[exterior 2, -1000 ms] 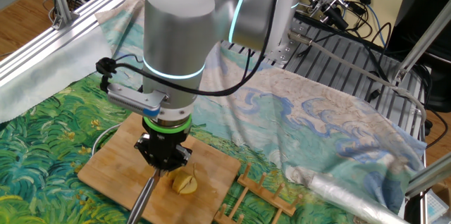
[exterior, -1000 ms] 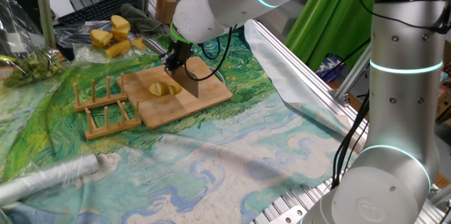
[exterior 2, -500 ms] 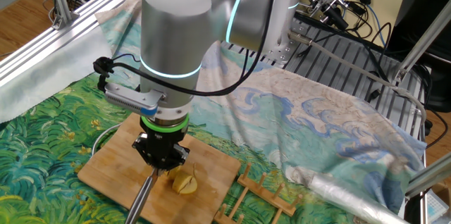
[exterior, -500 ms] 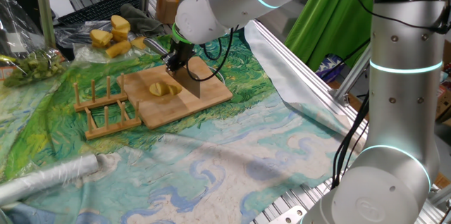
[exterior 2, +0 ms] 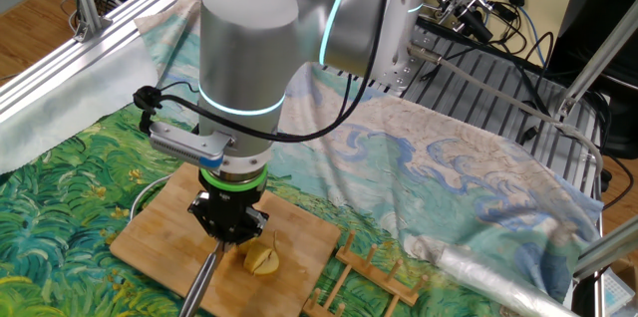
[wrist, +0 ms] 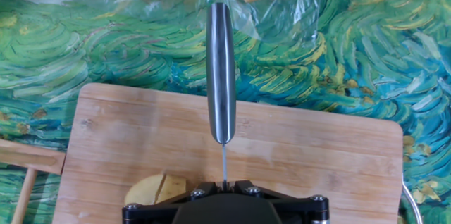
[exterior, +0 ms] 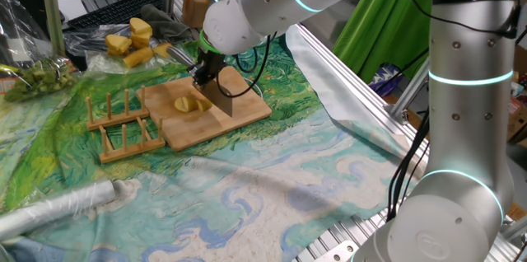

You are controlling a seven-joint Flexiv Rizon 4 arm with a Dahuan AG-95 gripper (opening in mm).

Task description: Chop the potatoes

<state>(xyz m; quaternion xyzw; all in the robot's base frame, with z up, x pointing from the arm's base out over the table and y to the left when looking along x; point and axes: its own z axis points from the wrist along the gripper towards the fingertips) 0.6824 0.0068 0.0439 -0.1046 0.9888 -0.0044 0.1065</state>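
The potato (exterior: 191,105) is a small pale-yellow piece with cuts in it, lying on the wooden board (exterior: 243,109). It also shows in the other fixed view (exterior 2: 261,257) and at the bottom of the hand view (wrist: 156,189). My gripper (exterior: 206,71) is shut on a knife (exterior: 221,97), whose blade stands edge-down on the board just right of the potato. In the hand view the knife's metal handle (wrist: 220,76) points away over the board (wrist: 317,153), and the gripper (wrist: 224,185) pinches the thin blade spine. The gripper (exterior 2: 229,227) hovers over the board (exterior 2: 159,242).
A wooden rack (exterior: 123,122) lies left of the board, also seen in the other fixed view (exterior 2: 369,277). Bigger deep-yellow chunks (exterior: 132,39) sit on plastic behind the board. A foil roll (exterior: 58,208) lies at the front left. Aluminium rails (exterior: 370,105) run along the right.
The arm has shifted only slightly, with the knife staying at the board beside the potato. The potato has not moved.
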